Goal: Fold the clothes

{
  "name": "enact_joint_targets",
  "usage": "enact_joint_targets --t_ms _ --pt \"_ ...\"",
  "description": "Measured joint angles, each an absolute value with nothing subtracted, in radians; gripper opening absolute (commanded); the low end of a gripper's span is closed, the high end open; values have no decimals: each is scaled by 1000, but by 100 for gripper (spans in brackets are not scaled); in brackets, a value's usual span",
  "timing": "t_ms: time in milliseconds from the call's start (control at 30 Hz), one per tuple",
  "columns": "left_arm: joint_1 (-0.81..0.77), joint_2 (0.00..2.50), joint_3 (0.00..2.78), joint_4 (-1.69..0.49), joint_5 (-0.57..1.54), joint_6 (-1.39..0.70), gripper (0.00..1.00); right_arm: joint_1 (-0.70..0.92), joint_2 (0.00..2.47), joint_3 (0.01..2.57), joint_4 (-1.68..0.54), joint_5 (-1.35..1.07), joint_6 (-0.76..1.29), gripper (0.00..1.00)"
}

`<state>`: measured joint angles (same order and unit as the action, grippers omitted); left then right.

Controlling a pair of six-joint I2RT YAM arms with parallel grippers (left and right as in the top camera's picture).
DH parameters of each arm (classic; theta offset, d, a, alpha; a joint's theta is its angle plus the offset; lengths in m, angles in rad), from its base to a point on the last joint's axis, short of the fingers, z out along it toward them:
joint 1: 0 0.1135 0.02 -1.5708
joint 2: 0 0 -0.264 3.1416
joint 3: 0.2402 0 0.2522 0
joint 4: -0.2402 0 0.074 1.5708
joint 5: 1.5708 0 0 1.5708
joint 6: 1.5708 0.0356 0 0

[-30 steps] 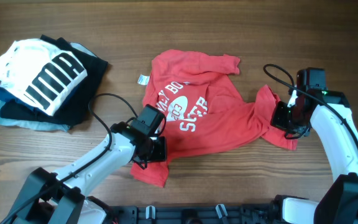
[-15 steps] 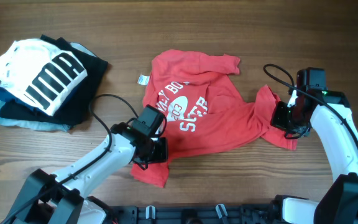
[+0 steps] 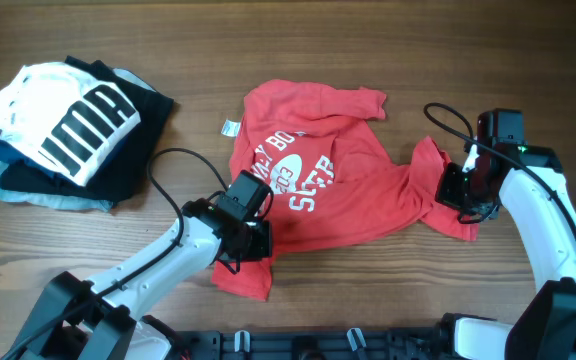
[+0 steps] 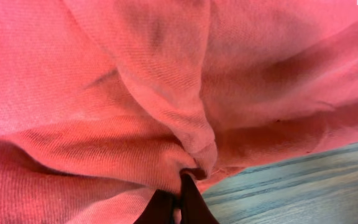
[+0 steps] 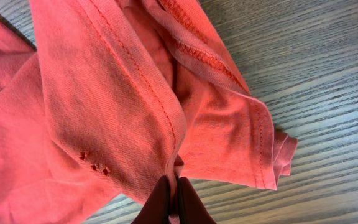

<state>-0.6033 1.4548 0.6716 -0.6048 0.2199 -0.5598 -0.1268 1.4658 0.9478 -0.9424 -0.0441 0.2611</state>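
The red T-shirt (image 3: 353,190) with white lettering lies crumpled in the middle of the table. Its small white tag (image 3: 230,128) lies just left of it. My left gripper (image 3: 255,240) is at the shirt's lower left part and is shut on a fold of red cloth (image 4: 185,158). My right gripper (image 3: 455,193) is at the shirt's right end and is shut on a hemmed fold of the cloth (image 5: 169,155). Both wrist views are filled with red fabric close up.
A pile of folded garments stands at the far left: a white one with black stripes (image 3: 63,115) on top of black (image 3: 133,165) and light blue (image 3: 28,195) ones. The wooden table (image 3: 448,60) shows around the shirt.
My left gripper has shifted slightly to the right with the cloth. The right arm has not moved.
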Motion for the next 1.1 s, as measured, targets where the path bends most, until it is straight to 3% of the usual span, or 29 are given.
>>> enact_joint_targets --t_ms 100,533,700,833,1100 --pt "-603 1455 672 -615 214 -562 28 -127 1466 948 -942 -44 261 4" --pt "-648 1456 672 -594 229 -562 25 -127 1466 948 -942 -44 261 4" --pt "-648 1500 672 -591 229 -562 22 -127 1466 948 -942 -44 261 4" --pt "-648 1502 674 -591 222 -560 4 -127 1466 948 -943 -44 261 4" --pt "-648 1497 693 -642 199 -562 4 -127 1466 948 -942 -44 261 4"
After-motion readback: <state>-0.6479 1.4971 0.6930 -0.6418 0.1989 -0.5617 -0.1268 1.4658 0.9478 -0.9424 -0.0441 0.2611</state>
